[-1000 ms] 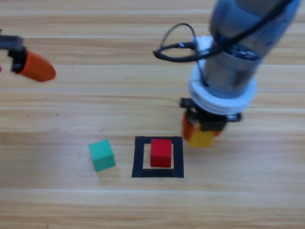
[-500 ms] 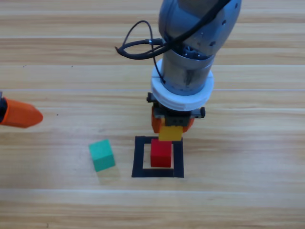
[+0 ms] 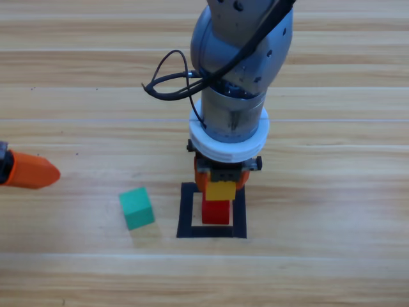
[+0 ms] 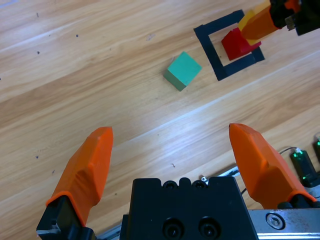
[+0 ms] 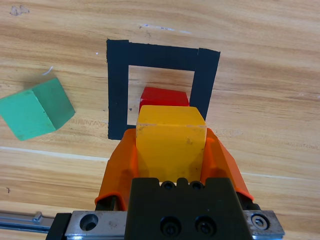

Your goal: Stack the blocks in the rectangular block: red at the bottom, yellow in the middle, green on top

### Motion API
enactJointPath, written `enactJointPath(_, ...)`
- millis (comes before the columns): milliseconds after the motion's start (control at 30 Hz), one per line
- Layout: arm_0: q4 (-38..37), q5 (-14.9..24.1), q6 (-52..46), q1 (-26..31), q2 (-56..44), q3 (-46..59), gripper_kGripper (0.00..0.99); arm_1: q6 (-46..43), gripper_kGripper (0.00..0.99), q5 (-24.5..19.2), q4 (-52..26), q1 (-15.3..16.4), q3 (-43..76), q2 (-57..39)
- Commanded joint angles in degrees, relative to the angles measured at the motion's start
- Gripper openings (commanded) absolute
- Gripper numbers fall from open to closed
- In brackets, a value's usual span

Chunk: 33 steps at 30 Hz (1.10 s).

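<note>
**Mia:** Are there any words or labels to read?

**Ben:** No, I can't read any writing on the cubes or the arms.

**Mia:** Where is the small plain yellow cube (image 3: pixel 220 190)?

**Ben:** The right gripper (image 3: pixel 220 184) has it. Its two orange fingers (image 5: pixel 120 165) squeeze the yellow cube from both sides. In the right wrist view the yellow cube (image 5: pixel 171 137) sits snug between them.

**Mia:** And the small plain red cube (image 3: pixel 216 212)?

**Ben:** It sits inside the flat square outline of black tape (image 3: pixel 186 212). From above, the yellow cube is over the far edge of the red cube. I can't tell if the two cubes are touching.

**Mia:** What about the small teal-green cube (image 3: pixel 136 208)?

**Ben:** It lies on the wooden surface (image 3: pixel 332 256), just left of the black tape square. It is outside the square and turned a bit. Nothing is touching it.

**Mia:** Where is the left gripper (image 3: pixel 29 170)?

**Ben:** It waits at the left edge of the high view, well apart from the cubes. In the left wrist view its orange fingers (image 4: pixel 87 167) are spread wide with nothing between them. Far off, it sees the green cube (image 4: pixel 183 70) and the tape square (image 4: pixel 210 47) with the red cube (image 4: pixel 235 44) inside.

**Mia:** What is the surface like?

**Ben:** It is light brown wood with long stripes in the grain. I can also see a metal rail and black devices with green lights at the edge.
</note>
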Motion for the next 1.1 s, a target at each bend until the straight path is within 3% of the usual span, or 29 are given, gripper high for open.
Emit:
enactJointPath(33,-1.9,-0.8,0.0,0.8,0.1,1.8,0.99,0.6,0.0,-1.2,0.9,1.8,-1.1,4.4)
enactJointPath(800,-2.2,-0.8,0.0,0.8,0.9,1.6,0.99,0.5,0.029,-1.1,1.6,1.9,-2.7,6.9)
enactJointPath(867,-2.2,-0.8,0.0,0.9,0.9,1.6,0.99,0.4,0.29,-1.1,1.7,1.9,-2.7,6.6)
enactJointPath(900,-2.3,-0.8,0.0,0.9,0.9,1.6,0.99,0.5,0.341,-1.4,2.3,1.9,-2.9,6.5)
enactJointPath(933,-2.4,-0.8,0.0,0.9,1.1,1.6,0.99,0.2,0.456,-1.4,2.5,1.9,-3.3,6.3)
enactJointPath(967,-2.4,-0.8,0.1,0.8,1.2,1.6,0.99,0.0,0.643,-1.5,2.7,1.9,-3.6,6.2)
enactJointPath(1000,-2.5,-0.8,0.1,0.8,1.2,1.5,0.99,-0.3,0.945,-2.2,3.2,1.9,-4.1,5.7)
enactJointPath(1033,-2.5,-0.9,0.1,0.9,1.2,1.5,0.99,-0.5,0.99,-2.6,3.4,1.9,-4.4,5.3)
enactJointPath(1100,-2.6,-0.8,0.1,0.8,1.3,1.5,0.99,-1.0,0.99,-3.0,3.5,2.4,-4.8,4.0)
